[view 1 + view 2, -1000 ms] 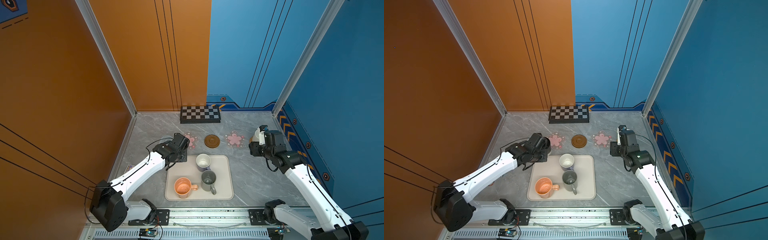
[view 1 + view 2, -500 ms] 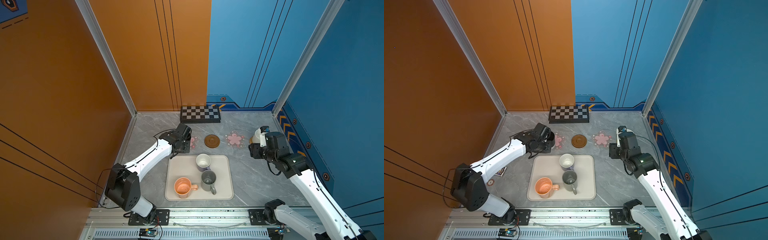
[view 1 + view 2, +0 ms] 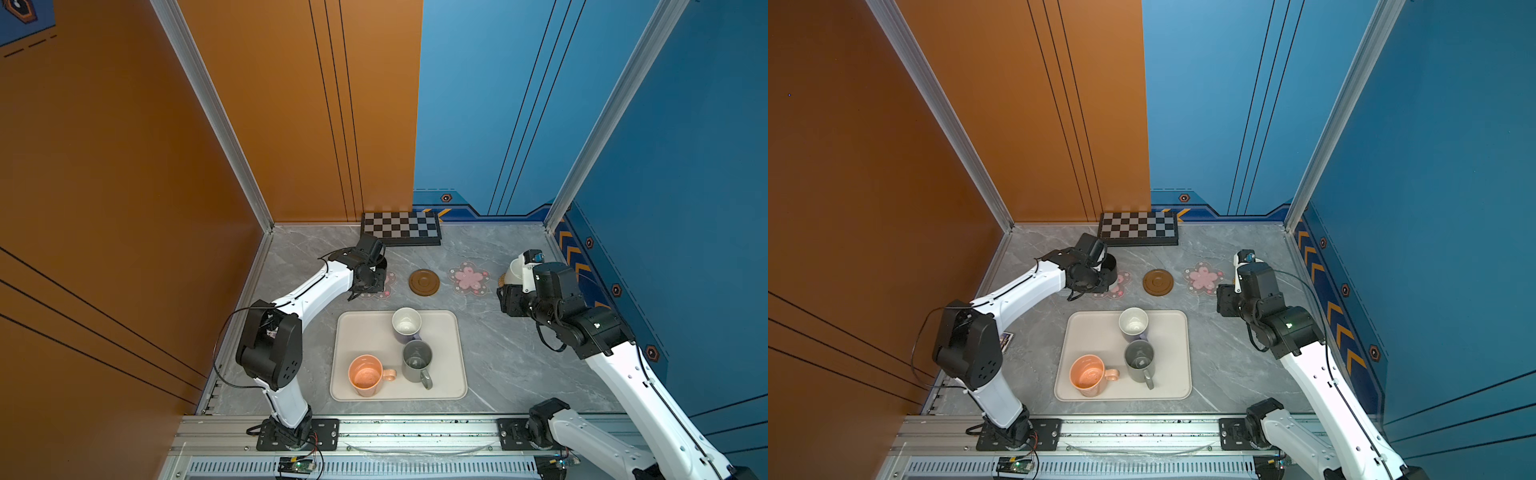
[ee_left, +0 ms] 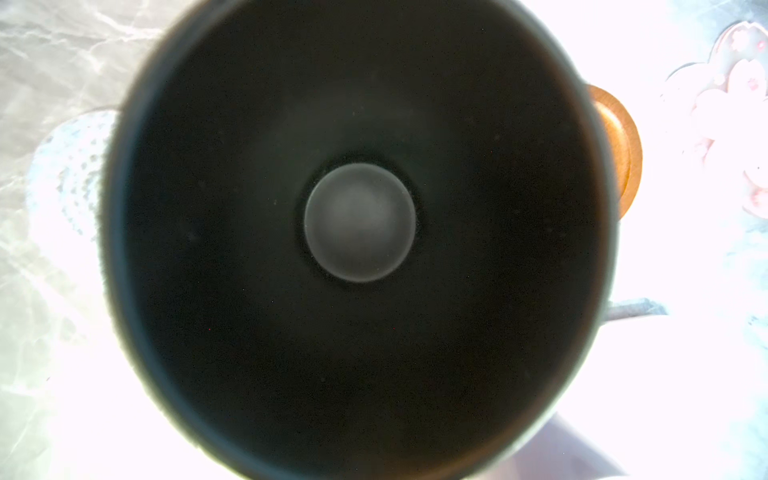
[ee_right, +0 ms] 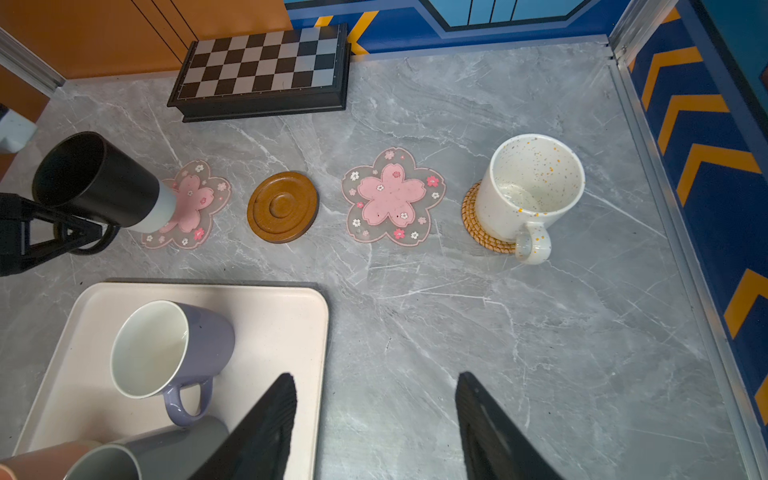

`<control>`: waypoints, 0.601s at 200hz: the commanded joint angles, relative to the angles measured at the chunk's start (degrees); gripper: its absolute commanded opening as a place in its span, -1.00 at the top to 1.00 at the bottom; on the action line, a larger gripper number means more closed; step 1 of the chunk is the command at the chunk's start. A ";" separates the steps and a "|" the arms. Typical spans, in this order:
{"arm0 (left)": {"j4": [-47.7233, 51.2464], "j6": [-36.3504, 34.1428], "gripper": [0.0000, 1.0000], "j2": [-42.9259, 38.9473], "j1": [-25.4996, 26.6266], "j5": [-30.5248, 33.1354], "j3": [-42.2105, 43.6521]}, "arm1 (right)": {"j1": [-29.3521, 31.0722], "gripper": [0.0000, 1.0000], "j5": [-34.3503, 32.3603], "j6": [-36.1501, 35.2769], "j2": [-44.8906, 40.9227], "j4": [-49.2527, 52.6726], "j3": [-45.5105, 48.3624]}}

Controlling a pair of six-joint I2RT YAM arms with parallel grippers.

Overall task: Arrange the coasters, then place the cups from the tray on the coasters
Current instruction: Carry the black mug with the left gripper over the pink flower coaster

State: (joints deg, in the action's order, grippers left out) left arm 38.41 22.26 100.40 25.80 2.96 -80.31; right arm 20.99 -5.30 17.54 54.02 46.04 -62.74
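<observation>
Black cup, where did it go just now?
The left arm carried the black cup farther back from the tray, over the left flower coaster, still gripping it. The right arm backed off slightly, fingers open. The speckled cup, orange cup, grey cup and purple cup stayed put.
</observation>
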 commanded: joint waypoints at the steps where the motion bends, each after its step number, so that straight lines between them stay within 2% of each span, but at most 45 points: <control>1: -2.73 -1.59 1.00 0.68 -0.65 -0.24 -3.02 | 0.76 -0.27 -1.62 1.29 1.10 1.51 -1.44; 72: -4.28 -1.06 1.00 5.54 -0.73 -0.50 -4.54 | 2.25 -0.27 -1.63 1.47 3.97 1.25 -1.09; 120: -5.83 -0.46 1.00 5.77 -0.66 0.41 -4.24 | 3.18 -0.27 -2.41 1.14 5.04 0.84 -1.16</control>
State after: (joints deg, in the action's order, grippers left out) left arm 36.40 21.87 107.07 25.50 2.85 -82.11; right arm 23.70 -5.96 18.09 58.70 46.06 -62.83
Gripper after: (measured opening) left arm 0.172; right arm 0.635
